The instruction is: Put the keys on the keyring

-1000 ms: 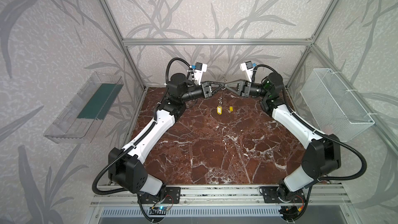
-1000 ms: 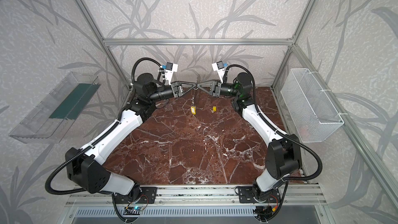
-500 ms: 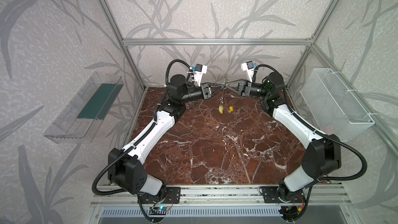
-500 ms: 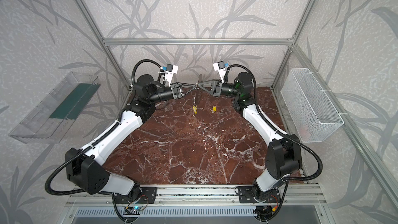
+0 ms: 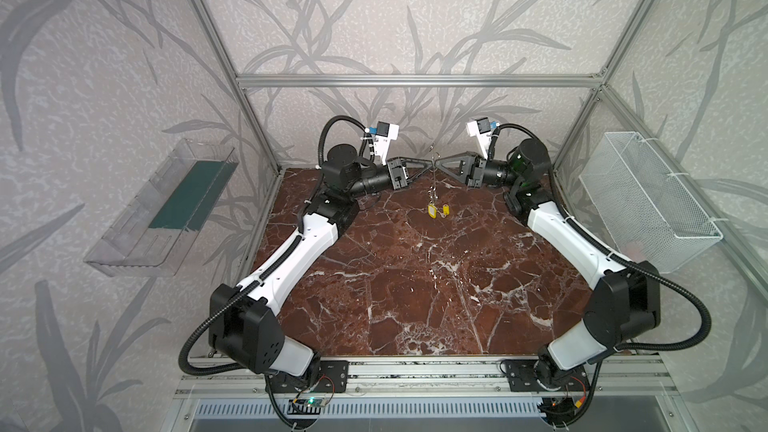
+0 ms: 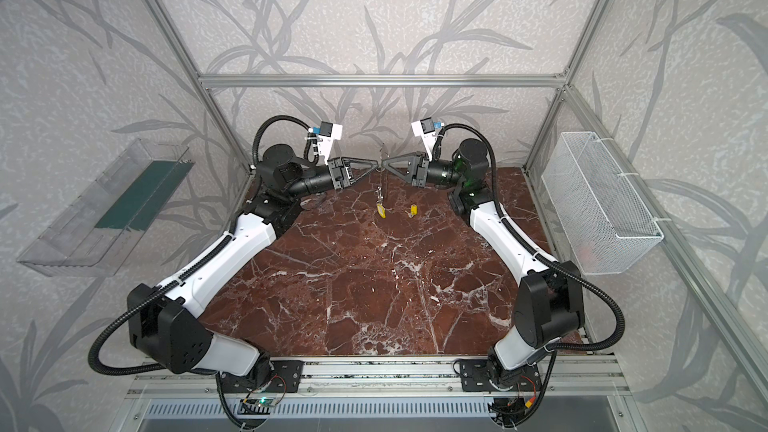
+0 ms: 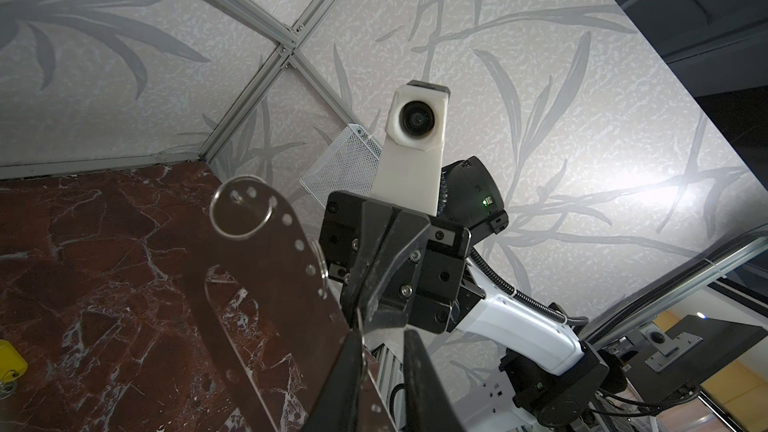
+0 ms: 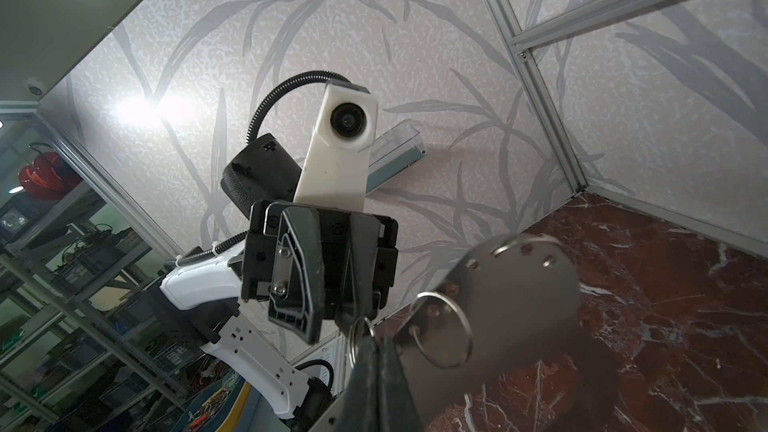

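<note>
Saw the flat shiny grey keyring (image 7: 282,305), dotted with holes and rings, high over the counter's (image 5: 415,284) far edge, pinched by tight-shut right fingers (image 8: 386,392), left fingers (image 7: 419,384) a bit apart beside it, hold unclear, lots of room in front.

Two yellow keys (image 5: 432,211) against a red-brown marble table (image 5: 415,284) veined in white; silvery-grey keyring (image 7: 266,268), grey leaf-patterned walls (image 5: 415,14), white mesh basket (image 5: 648,201), black-and-white arms (image 5: 307,243).

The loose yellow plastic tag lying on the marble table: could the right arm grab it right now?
Probably not: the right gripper is shut on the flat silvery metal plate, holding it upright. The loose yellow plastic tag lies uncovered nearby, so only that grip stands in the way.
</note>
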Robot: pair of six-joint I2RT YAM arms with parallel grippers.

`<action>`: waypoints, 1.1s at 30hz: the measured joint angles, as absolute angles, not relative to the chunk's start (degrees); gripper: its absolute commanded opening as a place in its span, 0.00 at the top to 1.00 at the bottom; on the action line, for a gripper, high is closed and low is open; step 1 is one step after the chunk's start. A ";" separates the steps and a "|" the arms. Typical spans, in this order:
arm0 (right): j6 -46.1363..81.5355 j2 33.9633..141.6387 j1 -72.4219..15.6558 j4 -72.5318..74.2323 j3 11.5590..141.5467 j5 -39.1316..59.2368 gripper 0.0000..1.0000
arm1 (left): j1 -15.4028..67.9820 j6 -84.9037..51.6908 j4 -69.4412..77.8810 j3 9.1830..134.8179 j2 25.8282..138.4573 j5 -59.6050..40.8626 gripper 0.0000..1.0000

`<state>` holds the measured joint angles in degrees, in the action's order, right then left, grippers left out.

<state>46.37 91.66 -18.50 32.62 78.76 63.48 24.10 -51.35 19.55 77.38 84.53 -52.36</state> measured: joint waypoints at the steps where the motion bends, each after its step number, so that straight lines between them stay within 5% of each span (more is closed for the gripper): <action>1: 46.35 91.66 -18.55 32.60 78.76 63.48 1.00 | 24.10 -51.37 19.70 77.38 84.60 -52.36 0.83; 20: 45.39 91.35 -18.55 31.48 78.74 63.53 1.00 | 24.12 -51.05 19.07 77.38 84.97 -52.12 1.00; 25: 44.82 90.98 -18.55 30.20 78.61 62.81 0.69 | 24.43 -50.37 18.55 77.41 84.97 -52.18 1.00; 33: 43.35 87.85 -17.50 26.55 76.03 58.92 0.60 | 24.75 -46.39 14.85 77.43 84.93 -52.16 1.00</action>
<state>43.35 87.85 -17.50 26.55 76.03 58.92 24.75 -46.39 14.85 77.43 84.93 -52.16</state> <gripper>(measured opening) 0.394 0.049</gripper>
